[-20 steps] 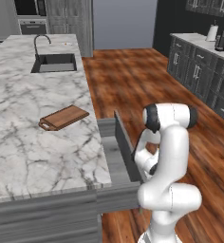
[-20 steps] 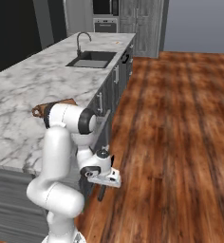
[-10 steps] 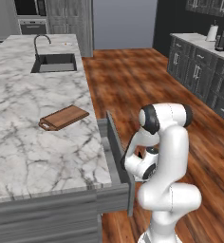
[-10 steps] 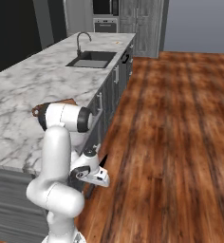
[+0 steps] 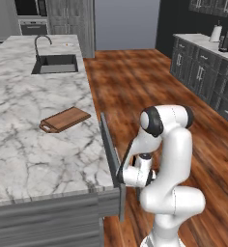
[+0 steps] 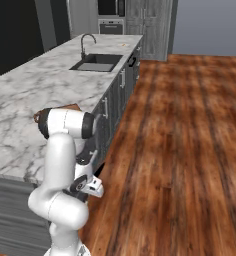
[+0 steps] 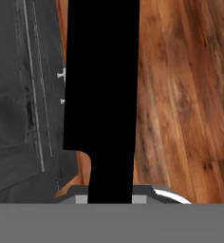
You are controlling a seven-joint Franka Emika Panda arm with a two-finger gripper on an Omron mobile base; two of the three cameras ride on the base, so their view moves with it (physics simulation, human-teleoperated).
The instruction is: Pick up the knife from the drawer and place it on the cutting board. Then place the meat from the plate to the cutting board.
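Item: the knife (image 7: 102, 95), all black. In the hand view it is running as a broad dark blade from the top edge down to a narrower handle at the bottom, where the fingers rise. It is hanging over the wooden floor (image 7: 180, 95), beside the grey cabinet fronts (image 7: 23, 95), and is lying neither in the drawer nor on the board.

Holder: the gripper (image 5: 123, 174). Its jaws are standing close together and appear to be clamping the knife's handle; the fingertips themselves are hiding behind the black shape. The hand is hovering low, just beside the drawer front, below counter height.

Nearby: the drawer (image 5: 110, 149), grey wood-grain, is standing part-way out from the cabinet edge, with its front panel facing the arm. Its inside is not showing.

On the marble counter (image 5: 29, 154): the cutting board (image 5: 65, 119), brown, is lying flat with its handle tab pointing toward the near left, well apart from the gripper.

Further along the counter: a sink (image 5: 55, 63) with a curved tap.
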